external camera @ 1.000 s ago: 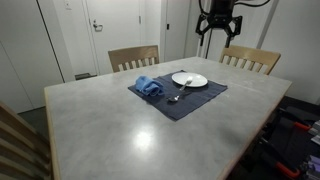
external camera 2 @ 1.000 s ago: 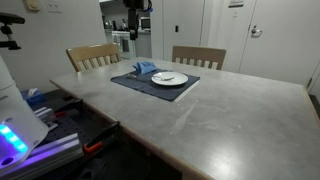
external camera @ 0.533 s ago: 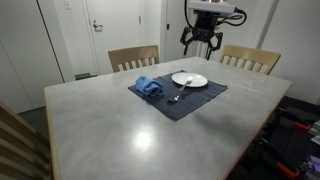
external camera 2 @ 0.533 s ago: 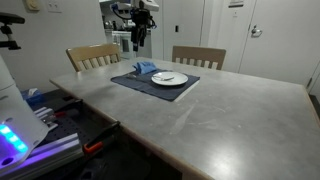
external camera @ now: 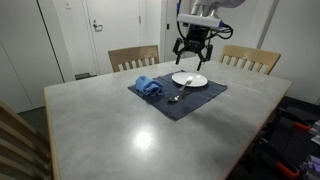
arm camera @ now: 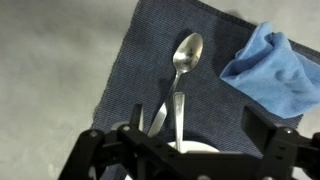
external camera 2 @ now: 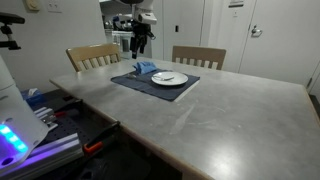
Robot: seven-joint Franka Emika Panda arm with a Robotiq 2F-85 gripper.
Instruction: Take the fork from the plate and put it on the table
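Note:
A white plate (external camera: 189,79) sits on a dark blue placemat (external camera: 205,96) at the far side of the table, and shows in both exterior views (external camera 2: 168,78). In the wrist view a slim silver handle, the fork (arm camera: 160,114), leans from the plate's rim (arm camera: 200,150) onto the placemat (arm camera: 140,60). Beside it lies a spoon (arm camera: 184,58), its bowl away from the plate. My gripper (external camera: 192,52) hangs open and empty above the plate (external camera 2: 140,40). Its fingers (arm camera: 198,125) are still high over the plate's edge, not yet down around it.
A crumpled blue cloth (external camera: 149,87) lies on the placemat's other end (arm camera: 270,65). Two wooden chairs (external camera: 133,58) stand behind the grey table (external camera: 110,125). A wooden chair back (external camera: 15,140) is at the near corner. Doors and a wall are behind.
The gripper has come down and moved sideways from high beside the table to a spot above the plate. Nothing on the table has moved.

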